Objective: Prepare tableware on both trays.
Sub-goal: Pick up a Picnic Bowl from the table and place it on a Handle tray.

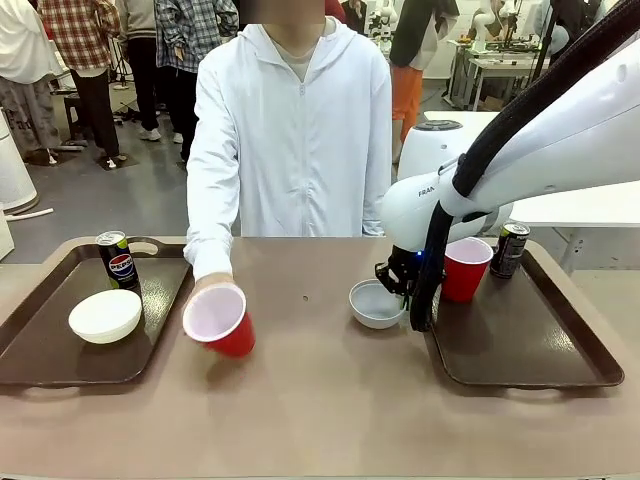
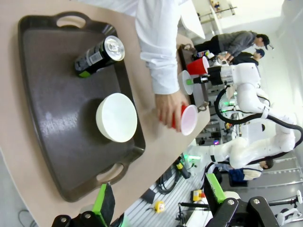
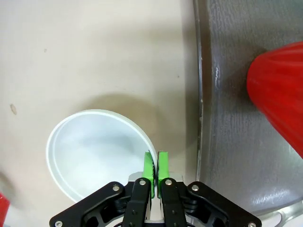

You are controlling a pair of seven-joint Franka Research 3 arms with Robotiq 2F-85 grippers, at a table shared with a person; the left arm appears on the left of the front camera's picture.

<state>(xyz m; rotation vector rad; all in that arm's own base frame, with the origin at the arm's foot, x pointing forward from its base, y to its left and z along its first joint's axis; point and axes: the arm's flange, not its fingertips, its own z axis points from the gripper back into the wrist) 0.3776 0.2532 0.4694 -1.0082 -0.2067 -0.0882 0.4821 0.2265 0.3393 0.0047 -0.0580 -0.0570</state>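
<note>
Right wrist view: right gripper (image 3: 155, 165) pinched on grey-blue bowl (image 3: 90, 151) rim; lift clear of right tray (image 3: 227, 118) lip, keeping level.

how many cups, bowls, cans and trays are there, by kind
red cups: 2 (person's hand, right tray)
bowls: 2 (white, grey-blue pinched by right gripper)
drink cans: 2 ()
trays: 2 ()
total: 8
</note>
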